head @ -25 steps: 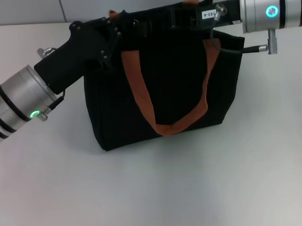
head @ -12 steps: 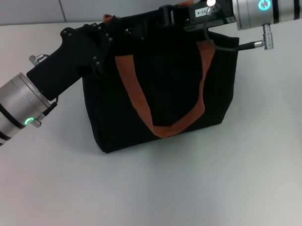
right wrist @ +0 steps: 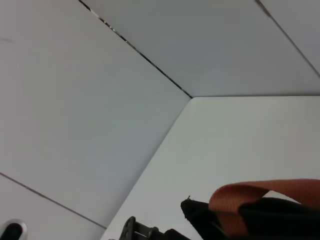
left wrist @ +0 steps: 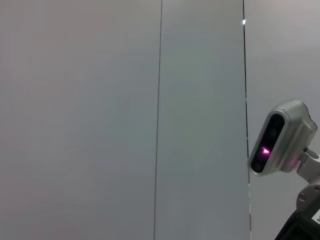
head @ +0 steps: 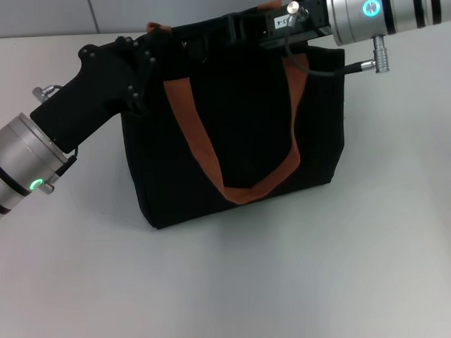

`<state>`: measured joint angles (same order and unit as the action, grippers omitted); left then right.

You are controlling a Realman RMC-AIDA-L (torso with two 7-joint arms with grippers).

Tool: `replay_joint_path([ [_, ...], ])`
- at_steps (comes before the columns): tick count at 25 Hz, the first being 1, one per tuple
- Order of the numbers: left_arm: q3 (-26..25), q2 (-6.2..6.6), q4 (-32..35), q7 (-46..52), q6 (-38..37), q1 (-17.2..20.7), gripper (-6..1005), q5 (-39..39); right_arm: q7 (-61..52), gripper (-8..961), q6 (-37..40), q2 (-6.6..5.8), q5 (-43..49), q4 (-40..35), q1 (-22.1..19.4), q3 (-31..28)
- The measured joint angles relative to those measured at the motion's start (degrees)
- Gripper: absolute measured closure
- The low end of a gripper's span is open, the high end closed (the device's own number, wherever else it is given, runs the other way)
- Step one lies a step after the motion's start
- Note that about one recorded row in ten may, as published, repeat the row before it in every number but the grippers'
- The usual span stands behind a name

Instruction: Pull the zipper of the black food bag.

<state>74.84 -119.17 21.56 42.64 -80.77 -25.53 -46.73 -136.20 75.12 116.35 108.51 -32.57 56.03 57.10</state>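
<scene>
Head view: black food bag (head: 239,131) centre frame; left gripper (head: 144,57) and right gripper (head: 239,27) at its top; grip unclear
Right wrist view: orange handle (right wrist: 260,195) lower right
Label: unreadable

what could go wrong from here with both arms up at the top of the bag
The boxy black fabric food bag stands unanchored on the white table, so a sideways pull by the right hand may drag or tip it. The zipper isn't visible, so a slipped grip would go unnoticed. The left hand at the left top corner could snag the orange-brown webbing handle.
</scene>
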Motion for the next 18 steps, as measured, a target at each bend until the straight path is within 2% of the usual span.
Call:
replay_joint_path([
  [7,-0.2,0.05,0.0,-0.4,-0.1,0.2,912,0.1,-0.1,953,-1.2,0.01,0.8,0.2,0.5,0.9],
  [12,-0.3,0.07,0.0,-0.4,-0.2,0.5,912,0.7,-0.1,953,-1.9,-0.58,1.2,2.1,1.3,0.9],
  [18,-0.3,0.16,0.0,-0.5,-0.3,1.0,911,1.5,-0.1,953,-2.8,-0.72,2.3,2.3,1.3,0.8],
])
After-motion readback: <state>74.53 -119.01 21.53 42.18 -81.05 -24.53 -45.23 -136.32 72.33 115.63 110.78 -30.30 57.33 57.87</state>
